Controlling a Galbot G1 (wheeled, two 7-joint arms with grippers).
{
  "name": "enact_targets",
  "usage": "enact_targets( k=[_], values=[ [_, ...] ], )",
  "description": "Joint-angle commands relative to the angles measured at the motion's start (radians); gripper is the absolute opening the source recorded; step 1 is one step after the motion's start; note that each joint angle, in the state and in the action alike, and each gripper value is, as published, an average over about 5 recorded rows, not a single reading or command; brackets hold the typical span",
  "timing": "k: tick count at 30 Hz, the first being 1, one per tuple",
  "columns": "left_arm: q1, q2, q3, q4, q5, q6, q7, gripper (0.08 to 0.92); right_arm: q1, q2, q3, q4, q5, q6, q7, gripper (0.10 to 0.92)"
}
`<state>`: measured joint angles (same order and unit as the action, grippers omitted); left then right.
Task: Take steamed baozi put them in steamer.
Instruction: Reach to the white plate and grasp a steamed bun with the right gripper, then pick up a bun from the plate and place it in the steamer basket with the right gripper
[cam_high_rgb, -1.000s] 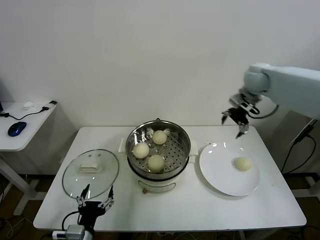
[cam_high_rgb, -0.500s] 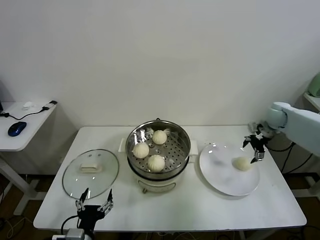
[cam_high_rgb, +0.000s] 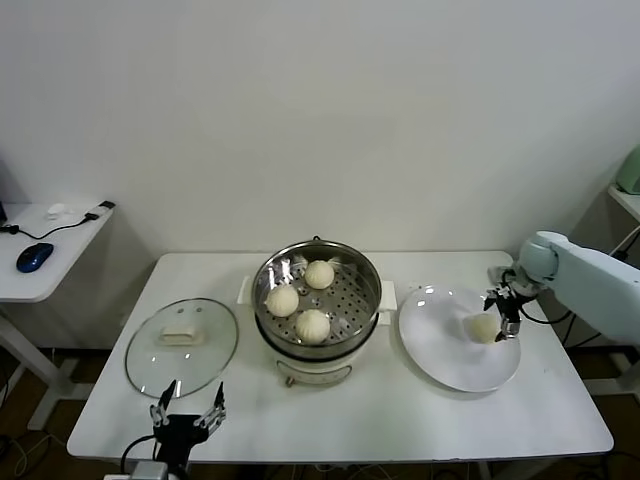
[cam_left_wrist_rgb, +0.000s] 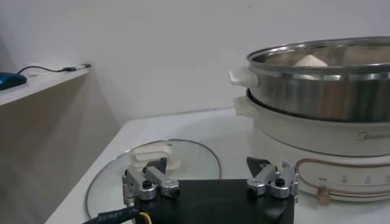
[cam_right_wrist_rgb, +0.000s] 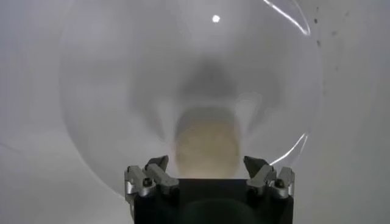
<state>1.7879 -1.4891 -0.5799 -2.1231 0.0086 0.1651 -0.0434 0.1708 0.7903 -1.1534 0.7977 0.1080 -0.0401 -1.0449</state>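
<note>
Dropping from high behind the plate down to plate level, right tool (cam_high_rgb: 504, 312) now sitting over the last baozi (cam_high_rgb: 485, 327), compared with a second ago. Fingers standing wide apart in the right wrist view, one on each side of the bun (cam_right_wrist_rgb: 207, 148), nothing clamped yet; contact with the dough not resolvable.

Lying on the white plate (cam_high_rgb: 445, 360), right of the steamer (cam_high_rgb: 317, 305), last bun alone there. Resting already on the perforated tray inside the steamer: three baozi (cam_high_rgb: 312, 325). Glass lid (cam_high_rgb: 181, 345) lying flat on the desk (cam_high_rgb: 400, 420), left of the steamer, clear of its mouth.

Hanging low at the desk's front edge near the lid, left tool (cam_high_rgb: 186, 418) parked, fingers spread, holding nothing.

Judging step: reaching for the fourth and final bun, pick not yet made; task roughly three-quarters done.

Calling next for: settling slightly lower around the bun, closing gently enough not to crush soft dough, lifting clear of the plate rim, carrying leftward over the steamer wall, releasing onto a free patch of tray, likely the right half.
</note>
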Motion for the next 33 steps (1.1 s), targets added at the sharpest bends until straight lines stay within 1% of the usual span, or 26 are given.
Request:
enact_targets(
  k=[1,10,12,15,19,24,28,31,33],
  values=[
    [-0.003,0.0,0.002,0.0,0.004,0.001,0.0,0.823,-0.056,0.014,0.07,-0.028,-0.026,-0.009,0.023,0.808],
    [0.002,0.002,0.003,-0.01,0.007,0.004,-0.001,0.823,-0.024,0.002,0.055,0.009,-0.023,-0.008,0.021,0.695],
    [0.003,0.001,0.004,-0.014,0.007,0.006,-0.001,0.823,0.01,-0.011,0.027,0.033,-0.005,-0.014,0.013,0.681],
    [0.005,0.001,0.006,-0.02,0.008,0.009,-0.001,0.823,0.121,-0.036,-0.075,0.098,0.066,-0.038,0.005,0.671],
    [0.004,0.005,0.009,-0.027,0.008,0.014,0.0,0.823,0.401,-0.04,-0.327,0.232,0.292,-0.098,0.01,0.663],
    [-0.003,0.013,0.016,-0.037,0.003,0.02,0.003,0.823,0.802,0.04,-0.625,0.447,0.608,-0.168,0.017,0.662],
    [-0.021,0.018,0.021,-0.042,0.003,0.029,0.009,0.823,1.001,0.142,-0.683,0.587,0.833,-0.228,0.032,0.665],
    [-0.036,0.019,0.023,-0.043,0.002,0.034,0.013,0.823,1.051,0.231,-0.668,0.652,0.933,-0.264,0.058,0.669],
    [-0.04,0.017,0.025,-0.043,0.001,0.036,0.013,0.823,1.035,0.28,-0.652,0.68,0.965,-0.285,0.085,0.668]
  ],
)
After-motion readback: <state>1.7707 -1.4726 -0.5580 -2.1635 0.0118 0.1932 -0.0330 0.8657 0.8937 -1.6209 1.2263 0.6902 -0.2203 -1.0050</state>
